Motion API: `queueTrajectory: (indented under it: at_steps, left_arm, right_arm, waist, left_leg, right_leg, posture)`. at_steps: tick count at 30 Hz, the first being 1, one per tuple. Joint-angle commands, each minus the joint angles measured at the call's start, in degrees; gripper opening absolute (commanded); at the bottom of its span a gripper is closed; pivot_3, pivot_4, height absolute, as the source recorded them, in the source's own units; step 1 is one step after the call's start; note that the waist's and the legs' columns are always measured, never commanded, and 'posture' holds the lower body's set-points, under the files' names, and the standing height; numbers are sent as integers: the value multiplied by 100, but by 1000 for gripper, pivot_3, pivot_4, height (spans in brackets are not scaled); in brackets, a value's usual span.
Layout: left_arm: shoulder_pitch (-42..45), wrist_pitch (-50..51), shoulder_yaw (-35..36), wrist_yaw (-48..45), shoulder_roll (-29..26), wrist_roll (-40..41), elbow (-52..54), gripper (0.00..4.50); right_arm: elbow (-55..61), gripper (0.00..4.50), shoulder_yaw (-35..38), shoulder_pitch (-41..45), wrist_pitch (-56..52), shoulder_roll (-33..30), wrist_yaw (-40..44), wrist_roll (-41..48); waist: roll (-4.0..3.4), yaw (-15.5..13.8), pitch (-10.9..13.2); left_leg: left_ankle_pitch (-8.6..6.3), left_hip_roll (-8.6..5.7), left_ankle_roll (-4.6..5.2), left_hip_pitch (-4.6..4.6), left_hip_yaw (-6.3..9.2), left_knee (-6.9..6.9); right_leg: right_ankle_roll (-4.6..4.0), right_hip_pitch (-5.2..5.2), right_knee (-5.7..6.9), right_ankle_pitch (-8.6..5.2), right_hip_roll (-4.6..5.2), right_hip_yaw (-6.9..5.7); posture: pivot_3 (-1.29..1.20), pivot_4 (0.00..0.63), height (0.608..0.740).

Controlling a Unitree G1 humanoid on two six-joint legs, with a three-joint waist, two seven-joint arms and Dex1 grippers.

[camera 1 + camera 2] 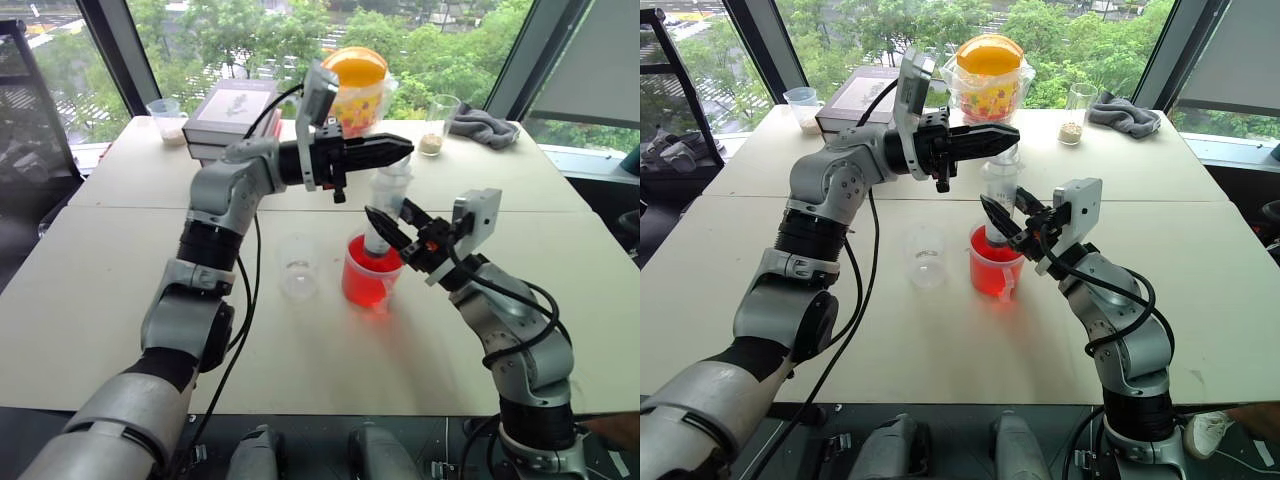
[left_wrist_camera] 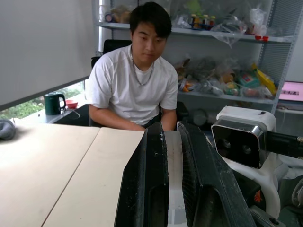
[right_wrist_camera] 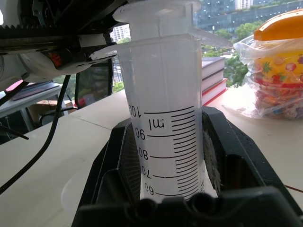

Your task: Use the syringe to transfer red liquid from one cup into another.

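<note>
Syringe (image 3: 163,118): upright, tip down inside the red cup; barrel clear, graduations facing the right wrist camera; no red seen in the visible barrel.
Right gripper (image 1: 385,228): fingers clamped on either side of the syringe barrel, just above the cup rim.
Left gripper (image 1: 395,150): reaches in from the left, level, at the syringe's top; fingers pressed together on the white plunger (image 2: 174,175), a pale strip pinched between them.
Red cup (image 1: 370,280): mid-table, holds red liquid (image 1: 992,275) to just below the rim; small handle on its near side.
Small cup (image 1: 297,266): clear, looks empty, just left of the red cup, not touching it.
Table (image 1: 120,290): pale top.
Far edge: cup with white powder (image 1: 166,118) at left, books (image 1: 233,112), bagged orange-lidded jar (image 1: 358,88), glass with beige grains (image 1: 438,124), grey cloth (image 1: 484,126) at right.
Person (image 2: 138,78): white T-shirt, seated at the table.
</note>
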State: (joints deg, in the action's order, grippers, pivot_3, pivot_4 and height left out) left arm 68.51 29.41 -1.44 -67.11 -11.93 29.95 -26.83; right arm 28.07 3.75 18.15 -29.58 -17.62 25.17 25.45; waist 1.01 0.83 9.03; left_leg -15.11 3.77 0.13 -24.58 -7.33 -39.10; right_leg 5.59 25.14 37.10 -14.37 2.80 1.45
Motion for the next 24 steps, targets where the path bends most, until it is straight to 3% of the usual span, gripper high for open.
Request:
queueTrajectory:
  at_steps: [1,24]
  left_arm:
    - [479,-340,377,195,-29,99,167,30]
    - [502,-399,395,163,-46,143,149,30]
  right_arm:
    - [132,1428,-200,-157,-88,-64,101,84]
    - [238,1428,-271,-128,-168,-122,53,173]
  waist:
    - [0,1,0]
    - [0,1,0]
  left_leg:
    - [0,0,0,0,0,0]
    - [0,0,0,0,0,0]
  right_leg:
    - [0,0,0,0,0,0]
    - [-2,0,0,-1,0,0]
  posture:
    - [0,150,740]
    - [0,150,740]
